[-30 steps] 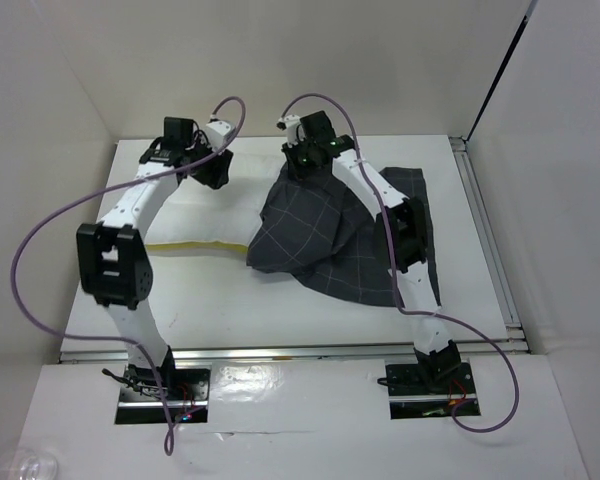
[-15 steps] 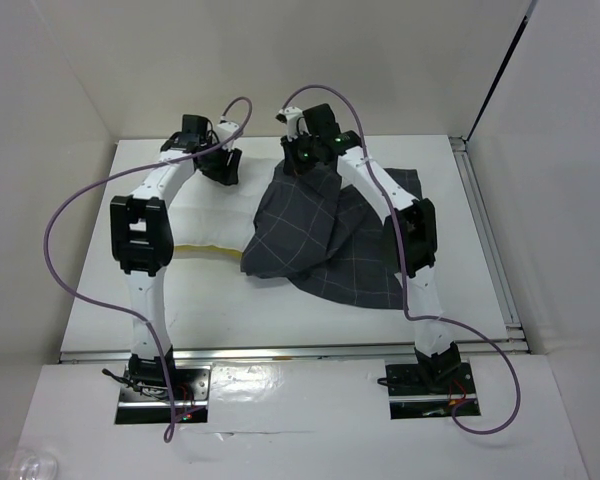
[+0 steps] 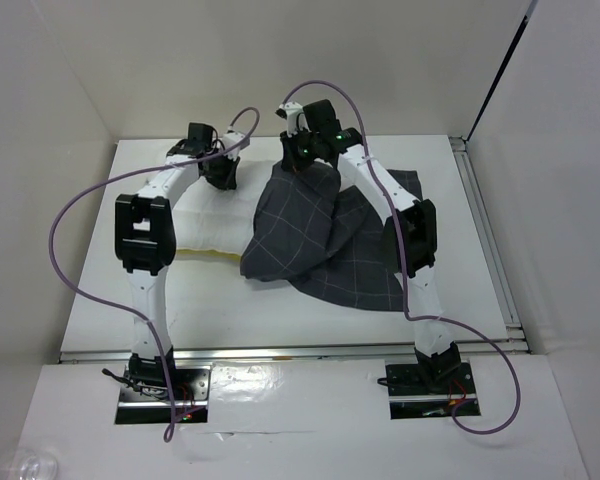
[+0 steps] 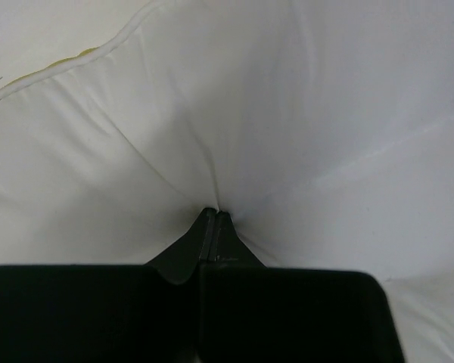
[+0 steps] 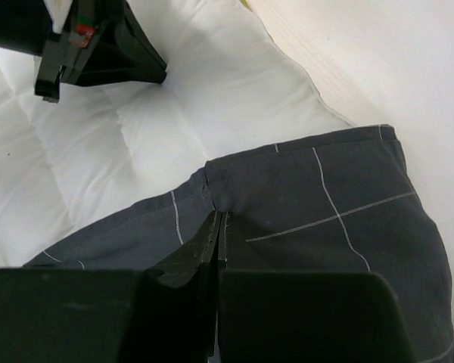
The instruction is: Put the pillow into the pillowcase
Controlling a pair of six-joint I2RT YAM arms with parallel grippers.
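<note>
Now, left gripper (image 4: 214, 215) clamped on pinch of soft white padded pillow (image 4: 234, 113), near pillow's far edge; right gripper (image 5: 218, 219) clamped on hem of dark charcoal checked fabric pillowcase (image 5: 325, 227), draped over pillow's right end; step needed hem lifted clear, mouth held wide, pillow corner fed under; slack folds right of pillow likely blocked mouth; white table (image 3: 280, 310) beneath pillow.

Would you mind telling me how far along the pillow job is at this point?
Done: both grips are made: the left tool pinches the pillow, the right tool pinches the pillowcase edge. In hand: the case edge is held up over the pillow's end. Left: the insertion itself; much of the pillow shows bare.
</note>
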